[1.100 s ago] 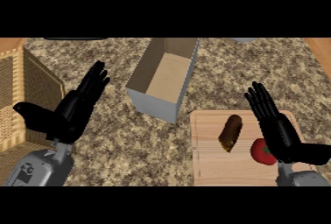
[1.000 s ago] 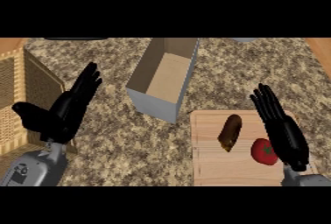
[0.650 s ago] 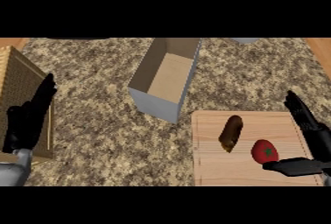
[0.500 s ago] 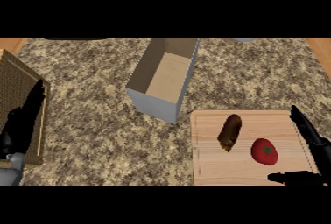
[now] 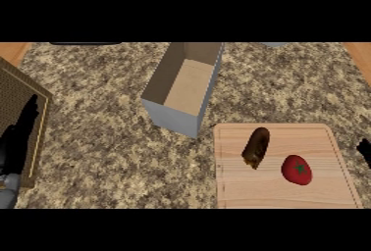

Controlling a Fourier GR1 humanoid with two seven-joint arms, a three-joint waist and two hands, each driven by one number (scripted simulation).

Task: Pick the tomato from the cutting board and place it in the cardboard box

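Hands show only at the side edges of the head view. The left hand (image 5: 22, 132) rises along the left edge with its fingers straight and close together, pointing away from the robot; it holds nothing and lies over a brown woven thing (image 5: 25, 105) at the counter's left edge. Of the right hand (image 5: 364, 149) only a dark tip shows at the right edge, just beyond the board's right side; I cannot tell whether its fingers are apart or together, and it touches nothing that can be seen.

The box (image 5: 161, 86) stands near the counter's far edge, about the middle, open at the top with grey outer walls and a tan floor; nothing lies inside it. Its near corner comes close to the board's far left corner.

The board (image 5: 319, 193) lies at the counter's near right corner. The tomato (image 5: 296, 170) rests on it, right of centre, red with a green stem mark, untouched by either hand. Just beside it to the left lies a dark brown oblong item (image 5: 255, 146), set lengthwise towards the board's far edge.

The counter (image 5: 109, 157) is speckled stone.
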